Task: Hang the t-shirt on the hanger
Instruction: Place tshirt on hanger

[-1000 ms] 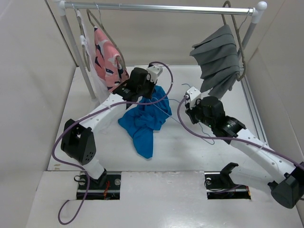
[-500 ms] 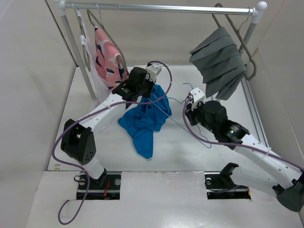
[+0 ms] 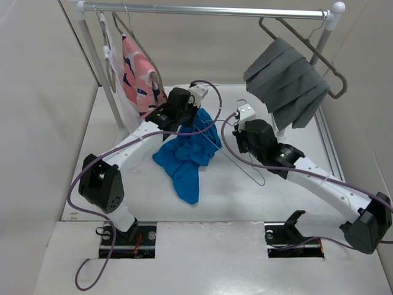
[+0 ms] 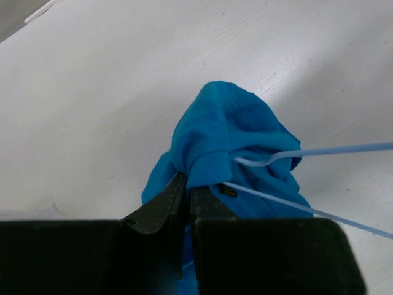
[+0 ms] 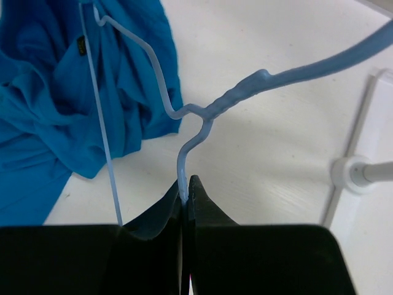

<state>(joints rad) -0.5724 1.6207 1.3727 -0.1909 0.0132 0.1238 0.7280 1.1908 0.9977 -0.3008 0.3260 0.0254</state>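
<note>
The bright blue t-shirt [image 3: 184,158] lies bunched on the table's middle. My left gripper [image 3: 195,121] is shut on its ribbed collar, which the left wrist view shows pinched between the jaws [image 4: 187,184] with the shirt [image 4: 227,132] hanging below. My right gripper [image 3: 237,131] is shut on one shoulder of the light-blue wire hanger [image 3: 245,171], just right of the shirt. In the right wrist view the jaws [image 5: 186,184] clamp one shoulder wire of the hanger [image 5: 209,110]. One hanger arm lies across the shirt [image 5: 49,110]. The hanger's wires [image 4: 319,150] reach into the collar area.
A metal rail [image 3: 209,9] spans the back. A pink patterned garment [image 3: 138,70] hangs at its left. A pleated grey cloth [image 3: 288,80] on a grey-brown hanger [image 3: 331,67] hangs at its right, tilted. The rail's right post foot [image 5: 359,172] is near my right gripper.
My right arm has turned a little, carrying the hanger. The grey cloth and its hanger have swung up to the right. The left arm has stayed still.
</note>
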